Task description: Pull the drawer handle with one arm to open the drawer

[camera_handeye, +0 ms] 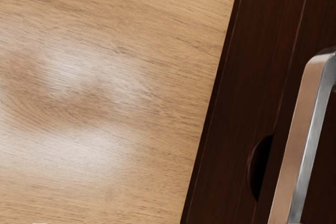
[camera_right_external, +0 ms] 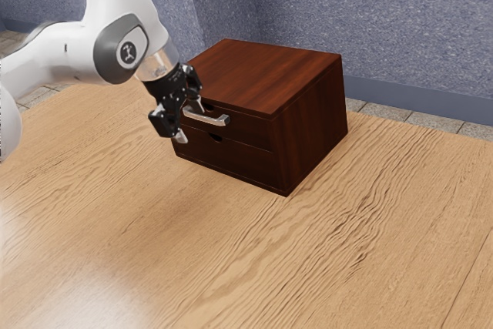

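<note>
Gripper (camera_right_external: 182,115) at drawer handle (camera_right_external: 206,118), centre-left of frame.
I cannot tell whether it clenches the handle.

White arm (camera_right_external: 77,48) outstretched, black gripper (camera_right_external: 182,112) seemingly tilted downward

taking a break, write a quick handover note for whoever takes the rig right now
Gripper: open, straddling the arm-side end of the metal handle, not clamped on it.
Top drawer of the brown cabinet on the wooden table: looks shut, its front level with the lower one.
Done: approach to the handle.
Left: close on the handle, pull the drawer out.
</note>
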{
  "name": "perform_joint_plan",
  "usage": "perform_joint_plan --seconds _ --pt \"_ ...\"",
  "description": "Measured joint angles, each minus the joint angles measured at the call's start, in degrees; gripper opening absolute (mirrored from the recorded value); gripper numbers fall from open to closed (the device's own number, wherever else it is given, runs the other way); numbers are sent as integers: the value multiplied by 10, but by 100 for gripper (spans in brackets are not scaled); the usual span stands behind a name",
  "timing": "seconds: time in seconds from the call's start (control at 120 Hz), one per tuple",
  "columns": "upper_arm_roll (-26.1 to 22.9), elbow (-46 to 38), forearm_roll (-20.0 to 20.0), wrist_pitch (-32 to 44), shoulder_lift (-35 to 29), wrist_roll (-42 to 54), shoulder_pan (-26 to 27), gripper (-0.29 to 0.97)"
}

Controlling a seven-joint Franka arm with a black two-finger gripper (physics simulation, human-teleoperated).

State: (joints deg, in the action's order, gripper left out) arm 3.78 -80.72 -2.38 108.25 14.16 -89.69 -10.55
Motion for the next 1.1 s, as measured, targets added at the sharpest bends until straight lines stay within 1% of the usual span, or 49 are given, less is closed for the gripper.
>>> perform_joint_plan --seconds 0.133,0.275,0.417,0.775,0.9,1.0,1.1 --pt "-2 0 -1 16 4 0 0 55" --pt "-2 -2 -3 29 5 1 0 44" --pt "-2 -2 -4 46 12 1 5 38" --pt "-3 -6 -18 73 18 8 5 34" --pt "-2 -22 -31 82 17 15 3 33" --pt "-1 -26 -36 88 15 20 3 28" --pt "0 -28 -38 92 12 26 3 18"
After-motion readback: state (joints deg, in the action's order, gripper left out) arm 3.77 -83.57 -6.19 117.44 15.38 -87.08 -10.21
